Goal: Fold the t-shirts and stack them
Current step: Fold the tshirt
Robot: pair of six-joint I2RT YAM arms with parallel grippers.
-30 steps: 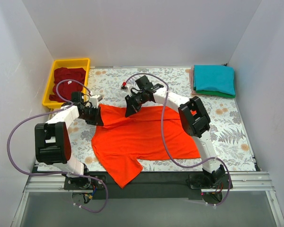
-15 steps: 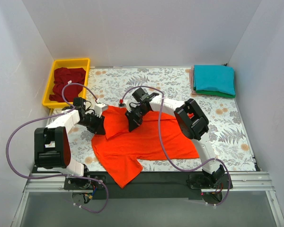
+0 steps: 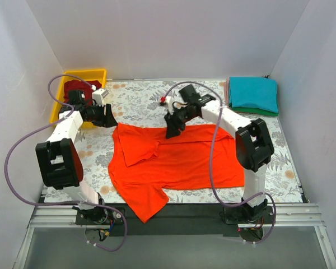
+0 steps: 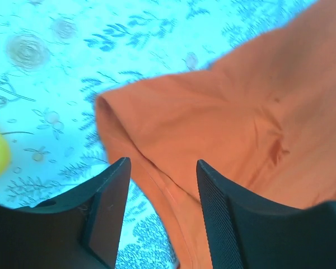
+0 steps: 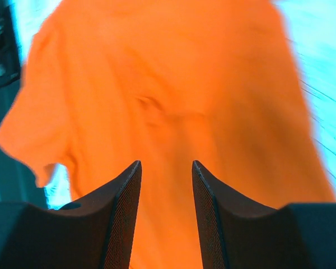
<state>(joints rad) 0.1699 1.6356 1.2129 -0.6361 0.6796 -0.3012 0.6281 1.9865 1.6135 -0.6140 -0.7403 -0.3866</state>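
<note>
The bright orange-red t-shirt [image 3: 173, 162] lies spread on the floral cloth, with its far-left sleeve folded inward [image 3: 137, 148]. My left gripper [image 3: 109, 119] hovers open at the shirt's far-left corner; in the left wrist view that gripper [image 4: 163, 168] has the shirt's hem [image 4: 157, 179] below it and nothing between the fingers. My right gripper [image 3: 172, 130] is open over the shirt's far edge, and the right wrist view shows the same gripper [image 5: 166, 165] empty above orange cloth [image 5: 173, 84]. A maroon t-shirt [image 3: 88, 85] sits in the bin. A folded teal t-shirt [image 3: 253, 92] lies on a green one [image 3: 252, 111].
The yellow bin [image 3: 92, 72] stands at the far left, beside my left arm. The teal and green pile is at the far right corner. White walls close in three sides. The shirt's near sleeve [image 3: 145, 204] hangs over the table's front edge.
Both grippers have opened and let go of the orange-red shirt's far-left sleeve. The left one pulled back toward the bin, the right one back toward the far right. The sleeve stays folded in.
</note>
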